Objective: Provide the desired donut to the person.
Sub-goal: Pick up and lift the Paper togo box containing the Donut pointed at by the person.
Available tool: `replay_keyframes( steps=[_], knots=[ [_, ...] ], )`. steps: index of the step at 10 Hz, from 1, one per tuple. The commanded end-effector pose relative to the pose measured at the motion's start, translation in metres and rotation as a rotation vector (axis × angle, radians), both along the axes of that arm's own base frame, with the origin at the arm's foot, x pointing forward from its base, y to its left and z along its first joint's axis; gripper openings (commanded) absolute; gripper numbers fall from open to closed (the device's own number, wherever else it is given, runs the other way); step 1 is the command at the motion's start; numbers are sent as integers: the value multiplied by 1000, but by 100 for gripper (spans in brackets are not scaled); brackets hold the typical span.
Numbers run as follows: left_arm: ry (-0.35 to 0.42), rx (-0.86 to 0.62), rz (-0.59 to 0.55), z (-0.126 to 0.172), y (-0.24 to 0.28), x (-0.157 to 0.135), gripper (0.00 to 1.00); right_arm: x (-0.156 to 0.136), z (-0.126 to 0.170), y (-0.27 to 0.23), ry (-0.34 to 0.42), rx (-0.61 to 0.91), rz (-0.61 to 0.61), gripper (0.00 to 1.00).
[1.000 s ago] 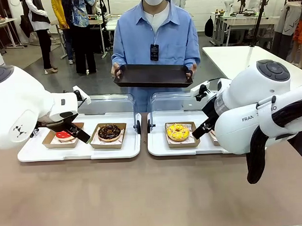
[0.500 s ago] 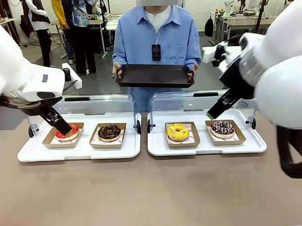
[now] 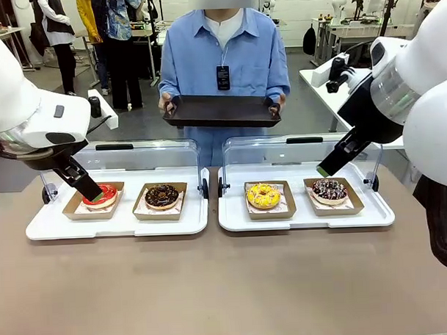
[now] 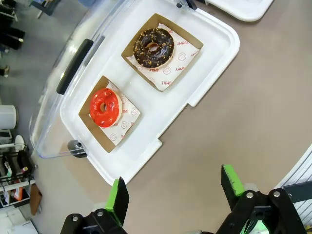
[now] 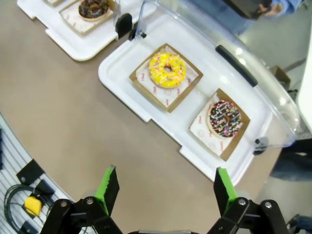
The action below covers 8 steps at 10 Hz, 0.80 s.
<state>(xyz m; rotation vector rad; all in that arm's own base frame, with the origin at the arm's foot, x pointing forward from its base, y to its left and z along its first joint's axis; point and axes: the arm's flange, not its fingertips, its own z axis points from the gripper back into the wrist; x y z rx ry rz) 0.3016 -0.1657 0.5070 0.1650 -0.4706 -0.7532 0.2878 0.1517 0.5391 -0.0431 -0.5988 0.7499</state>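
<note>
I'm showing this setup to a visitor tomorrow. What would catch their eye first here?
Four donuts on two white trays: a red donut and a chocolate donut on the left, a yellow donut and a sprinkled donut on the right. Beyond them the person holds out an empty black tray. The left gripper and right gripper hover open above the table.

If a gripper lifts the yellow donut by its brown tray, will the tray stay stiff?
The shallow cardboard tray looks thin, so it may flex if pinched at one wall. The yellow donut sits loose on paper and might slide when tilted.
</note>
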Motion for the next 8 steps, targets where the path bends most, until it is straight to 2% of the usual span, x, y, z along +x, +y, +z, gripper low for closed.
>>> replay_keyframes(
  steps=[1, 2, 3, 4, 6, 8],
  knots=[
    [88, -265, -63, 11, 29, 10, 100, 15, 6, -29, 131, 214, 51, 100],
    [154, -473, -110, 19, 60, 19, 100, 33, 14, -63, 225, 432, 98, 100],
    [181, -561, -131, 22, 76, 24, 100, 48, 20, -90, 266, 600, 130, 100],
    [240, -746, -159, 21, 102, 33, 100, 59, 23, -113, 309, 747, 139, 100],
    [277, -1011, -114, 13, 146, 39, 100, 79, 25, -164, 356, 1041, 74, 100],
    [312, -1199, -43, 0, 195, 43, 100, 91, 19, -212, 403, 1169, -20, 100]
  ],
)
